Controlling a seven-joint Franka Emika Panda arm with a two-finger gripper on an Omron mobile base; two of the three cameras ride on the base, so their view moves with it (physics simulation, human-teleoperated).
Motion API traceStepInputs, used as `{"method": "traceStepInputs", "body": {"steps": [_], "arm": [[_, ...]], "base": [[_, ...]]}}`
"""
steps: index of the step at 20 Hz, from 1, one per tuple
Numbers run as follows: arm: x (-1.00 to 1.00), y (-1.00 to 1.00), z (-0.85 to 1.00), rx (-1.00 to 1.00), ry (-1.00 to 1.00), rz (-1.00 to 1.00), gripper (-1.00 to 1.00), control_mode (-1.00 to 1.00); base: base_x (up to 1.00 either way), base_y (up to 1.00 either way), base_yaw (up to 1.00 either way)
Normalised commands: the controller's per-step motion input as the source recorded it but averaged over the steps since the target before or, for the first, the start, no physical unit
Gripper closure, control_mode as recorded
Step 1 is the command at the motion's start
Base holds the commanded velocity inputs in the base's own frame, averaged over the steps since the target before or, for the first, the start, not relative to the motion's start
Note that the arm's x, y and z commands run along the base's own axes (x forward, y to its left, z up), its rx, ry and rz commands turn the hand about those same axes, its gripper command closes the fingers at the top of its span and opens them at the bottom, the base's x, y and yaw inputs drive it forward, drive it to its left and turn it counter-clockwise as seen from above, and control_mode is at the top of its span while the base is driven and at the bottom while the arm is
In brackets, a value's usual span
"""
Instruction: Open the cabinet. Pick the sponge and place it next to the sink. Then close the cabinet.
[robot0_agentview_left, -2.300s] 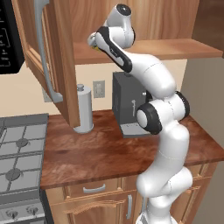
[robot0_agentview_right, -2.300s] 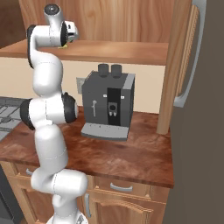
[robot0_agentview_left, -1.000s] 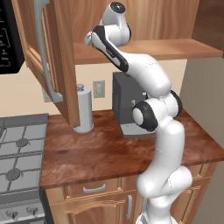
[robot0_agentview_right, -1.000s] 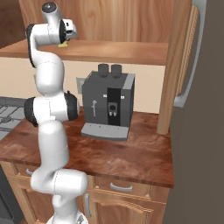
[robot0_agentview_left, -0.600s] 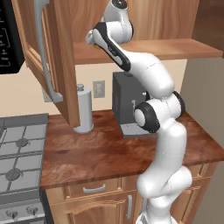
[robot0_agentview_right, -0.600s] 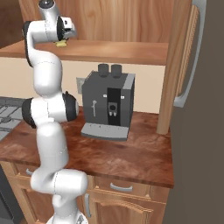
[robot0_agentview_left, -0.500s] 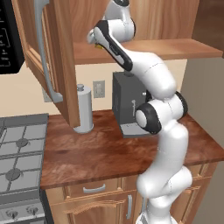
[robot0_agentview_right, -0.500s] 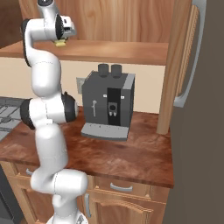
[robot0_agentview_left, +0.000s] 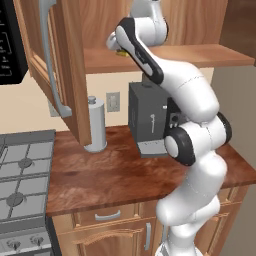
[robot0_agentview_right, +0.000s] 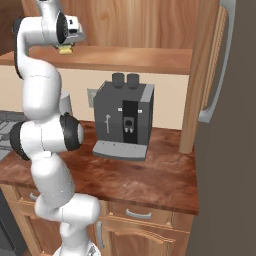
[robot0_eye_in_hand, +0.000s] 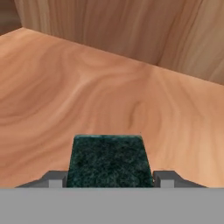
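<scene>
Arm (robot0_agentview_left: 170, 85) at open cabinet (robot0_agentview_left: 55, 65), sponge (robot0_agentview_left: 120, 52) maybe.

Kitchen, gas stove (robot0_agentview_left: 20, 180), coffee machine (robot0_agentview_right: 124, 120)

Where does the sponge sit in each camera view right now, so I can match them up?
Left base view: the sponge, a yellow sliver held in the gripper.
Right base view: upper left, held in front of the shelf, below the hand.
Hand view: bottom centre, dark green top between the fingertips.
Shared landmark: the wooden shelf.
</scene>
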Motion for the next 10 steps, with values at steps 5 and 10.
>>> {"method": "traceStepInputs", "body": {"steps": [5,10], "arm": [[-0.68,-0.19,0.00,0.03,-0.04,0.00,1.00,-1.00],[-0.70,-0.19,0.00,0.04,-0.03,0.00,1.00,-1.00]], "base": [[0.00,0.00,0.00],[0.00,0.00,0.00]]}}
